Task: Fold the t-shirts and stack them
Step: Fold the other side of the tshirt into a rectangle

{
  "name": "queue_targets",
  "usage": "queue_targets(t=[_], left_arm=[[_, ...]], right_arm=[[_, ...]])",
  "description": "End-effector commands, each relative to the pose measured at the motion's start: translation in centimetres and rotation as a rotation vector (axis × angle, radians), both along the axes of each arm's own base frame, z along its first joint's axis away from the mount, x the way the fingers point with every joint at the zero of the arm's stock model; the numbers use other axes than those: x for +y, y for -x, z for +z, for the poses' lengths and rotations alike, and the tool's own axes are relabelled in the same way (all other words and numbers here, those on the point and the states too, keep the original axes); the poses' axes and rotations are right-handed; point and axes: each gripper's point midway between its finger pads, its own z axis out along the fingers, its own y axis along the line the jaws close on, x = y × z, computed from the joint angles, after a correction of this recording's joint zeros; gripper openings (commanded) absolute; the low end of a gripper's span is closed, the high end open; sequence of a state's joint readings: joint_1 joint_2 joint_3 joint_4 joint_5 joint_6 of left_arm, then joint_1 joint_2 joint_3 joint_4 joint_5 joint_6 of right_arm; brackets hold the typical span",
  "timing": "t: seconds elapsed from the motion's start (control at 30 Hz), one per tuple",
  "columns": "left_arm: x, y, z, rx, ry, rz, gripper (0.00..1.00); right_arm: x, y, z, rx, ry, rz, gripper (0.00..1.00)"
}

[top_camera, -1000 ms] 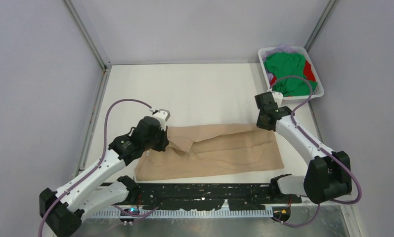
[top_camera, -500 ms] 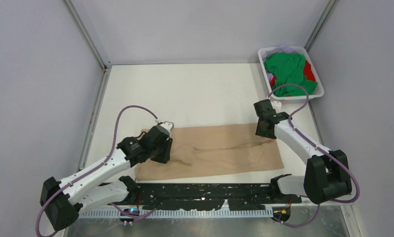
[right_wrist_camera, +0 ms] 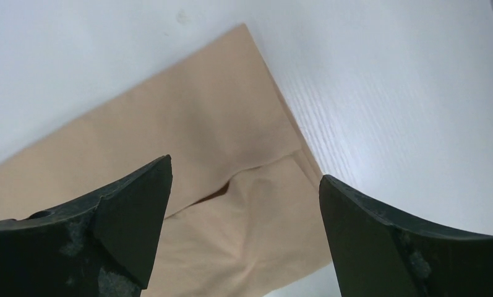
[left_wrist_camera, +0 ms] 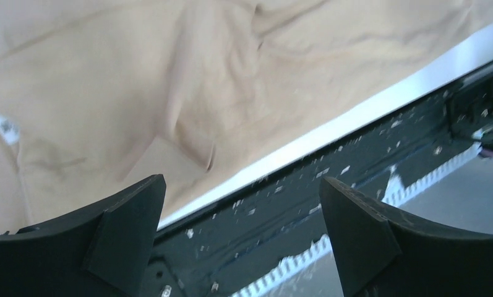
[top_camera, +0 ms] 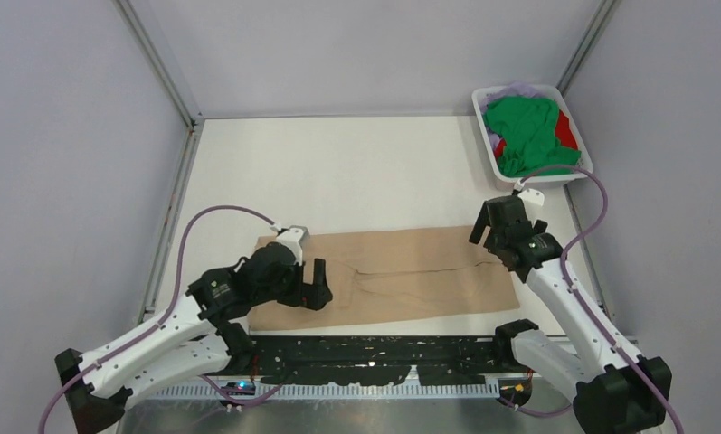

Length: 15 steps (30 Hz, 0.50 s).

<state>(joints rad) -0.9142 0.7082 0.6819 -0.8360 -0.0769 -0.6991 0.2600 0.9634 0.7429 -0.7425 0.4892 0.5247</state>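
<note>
Lilac shirt [top_camera: 517, 89] mostly under green shirt [top_camera: 524, 131]

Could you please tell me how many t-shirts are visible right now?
4: beige t-shirt on the table; green t-shirt, red t-shirt, lilac t-shirt in the basket. Others may hide underneath.

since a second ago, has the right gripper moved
Yes. The right gripper has drawn back from the white basket toward the arms' bases, now open over the beige t-shirt.

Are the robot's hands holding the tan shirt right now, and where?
No, nothing is held. The left gripper and the right gripper are both open, and the beige t-shirt lies loose on the table under them.
</note>
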Motion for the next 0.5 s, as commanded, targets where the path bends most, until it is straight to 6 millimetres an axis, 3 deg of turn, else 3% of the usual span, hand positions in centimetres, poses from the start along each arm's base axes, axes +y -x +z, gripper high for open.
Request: queue_targets(t=[0.0,0.07,0.2,0.33,0.47], left_arm=[[-4.6,-5.0,3.1,-0.153,0.135,0.041,0.99],[-5.6,-5.8,2.1,-0.113,0.097,0.022,1.00],[-5.5,-5.6,-1.8,0.039,-0.053,0.021,1.00],[-3.3,-3.2,-6.4,0.169,-0.156,0.026,1.00],[-0.6,0.1,-9.6,0.286,-0.212,0.053,1.00]], right_arm=[[3.7,-2.9,1.8,-0.189,-0.171,0.129,0.95],[6.2,-3.6,1.6,-0.205,-0.263,0.226,0.96],[8.3,-4.4,-0.1,-0.151,-0.330,0.300,0.95],[8.9,-4.4,-2.6,-0.064,-0.339,0.313,0.95],[8.5,-4.2,-4.2,-0.011,-0.316,0.304,0.95]])
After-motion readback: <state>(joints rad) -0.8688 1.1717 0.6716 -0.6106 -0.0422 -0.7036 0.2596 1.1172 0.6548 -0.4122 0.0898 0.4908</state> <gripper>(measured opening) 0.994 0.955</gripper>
